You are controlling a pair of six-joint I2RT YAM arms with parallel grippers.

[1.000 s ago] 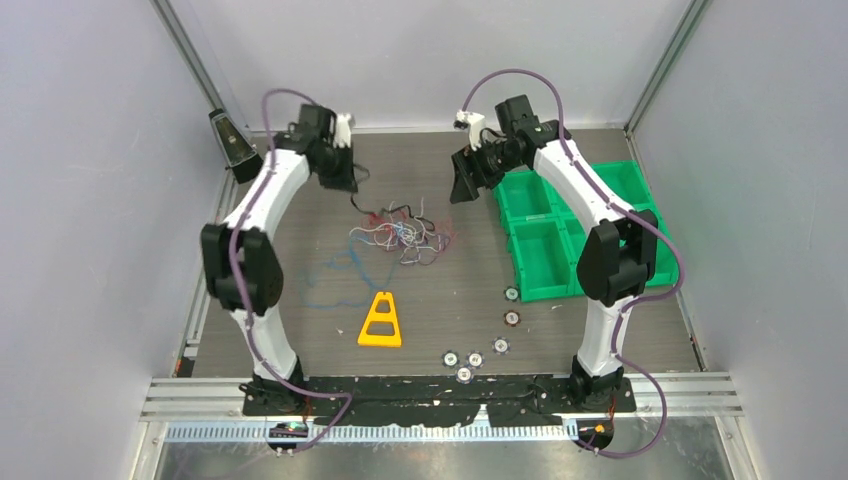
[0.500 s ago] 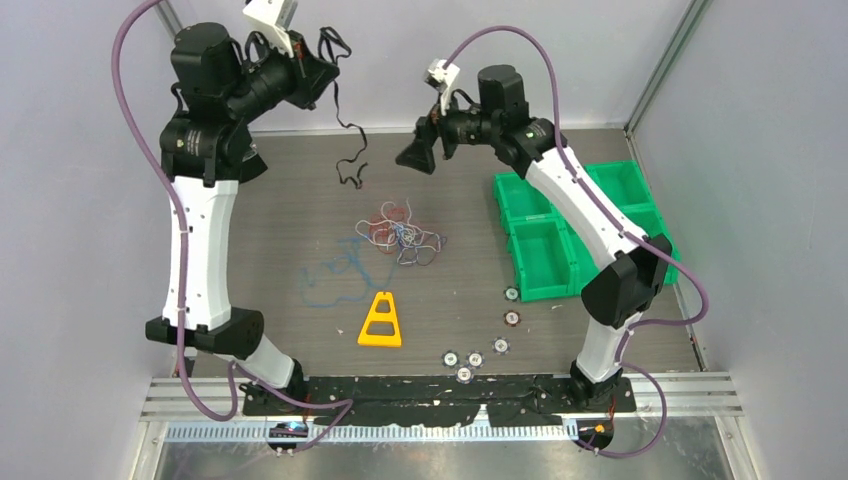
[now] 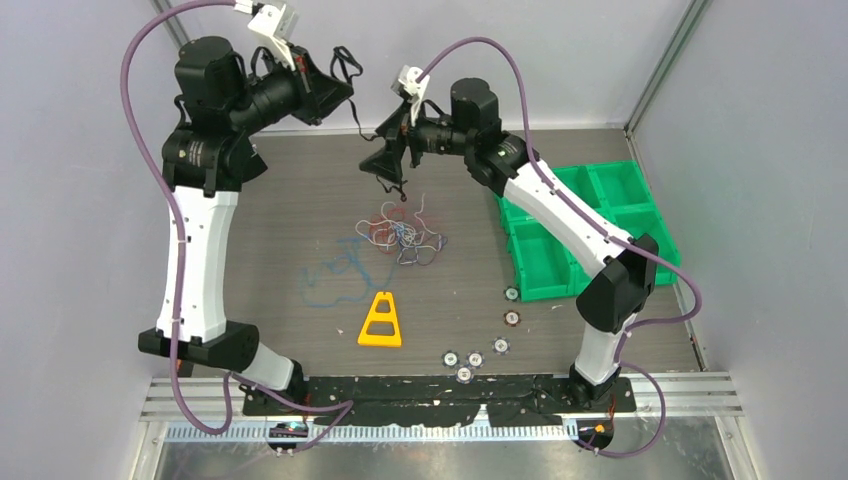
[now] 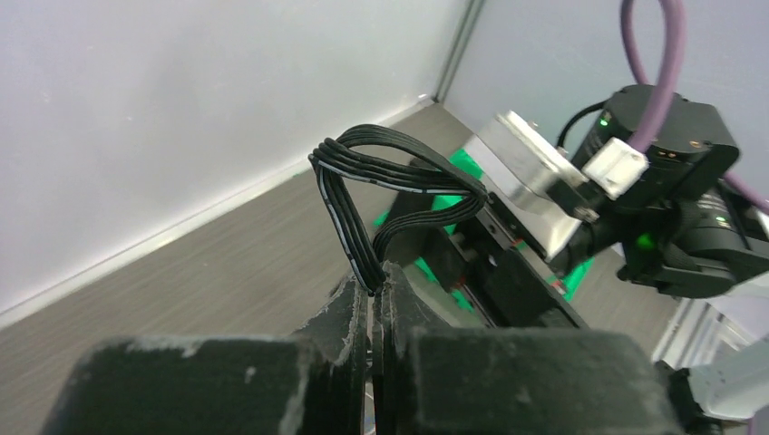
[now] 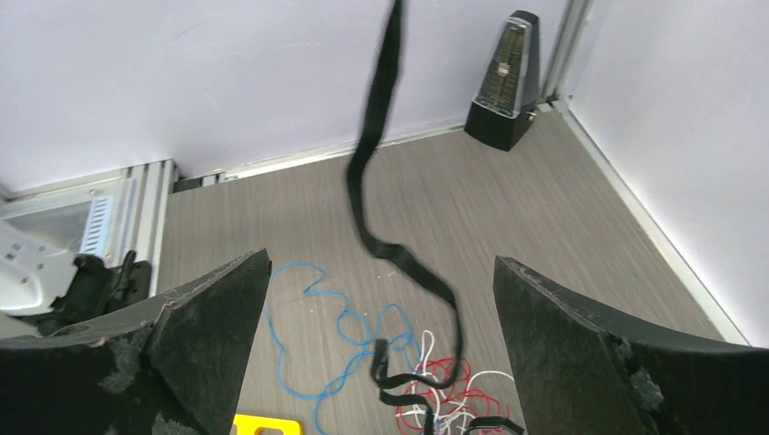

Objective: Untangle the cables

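Note:
The cables (image 3: pixel 400 230) lie as a tangle of red, white and blue wires at mid-table, with a loose blue wire (image 3: pixel 335 275) trailing to the left. My left gripper (image 3: pixel 340 88) is raised high and shut on a black flat ribbon cable (image 3: pixel 357 105), which hangs down toward the tangle. In the left wrist view the gripper (image 4: pixel 376 283) pinches a loop of the black cable (image 4: pixel 381 154). My right gripper (image 3: pixel 385 160) is open beside the hanging strand. In the right wrist view the black cable (image 5: pixel 376 127) hangs between the wide-open gripper (image 5: pixel 381 313), above the red and white wires (image 5: pixel 444 390) and the blue wire (image 5: pixel 304 362).
A yellow triangular piece (image 3: pixel 381 320) lies in front of the tangle. Green bins (image 3: pixel 580 215) stand at the right. Several small discs (image 3: pixel 475 355) lie near the front. A black metronome (image 5: pixel 508 82) stands in the far left corner by the wall.
My left arm has risen from the table, lifting the black cable out of the tangle. My right gripper has moved left and higher, up to the hanging strand.

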